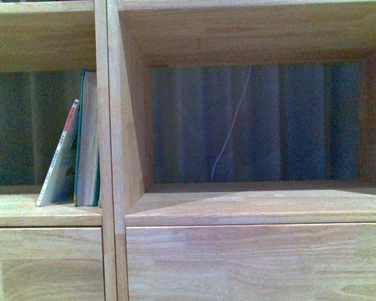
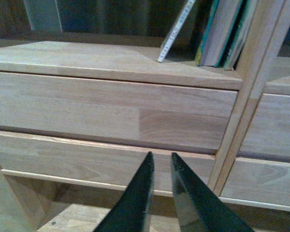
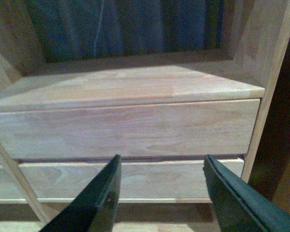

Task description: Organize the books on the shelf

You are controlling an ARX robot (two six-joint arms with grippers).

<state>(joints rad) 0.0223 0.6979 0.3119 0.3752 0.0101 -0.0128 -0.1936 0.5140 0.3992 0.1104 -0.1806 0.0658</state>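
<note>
The light wood shelf (image 1: 112,157) fills the front view. In its left compartment a thin white paperback (image 1: 59,157) with a red-marked spine leans right against a thicker teal-green book (image 1: 87,141) that stands by the divider. Both show in the left wrist view, the paperback (image 2: 176,30) and the teal book (image 2: 222,34), on the board above the drawer fronts (image 2: 111,111). My left gripper (image 2: 160,159) is partly open and empty, low before the drawers. My right gripper (image 3: 161,164) is open and empty, low before the right drawer fronts (image 3: 125,128). Neither gripper shows in the front view.
The right compartment (image 1: 257,200) holds no books; a dark blue backing with a thin pale cord (image 1: 235,119) shows behind it. The shelf's upright divider (image 2: 246,96) stands right of my left gripper. The floor (image 2: 77,220) shows under the shelf.
</note>
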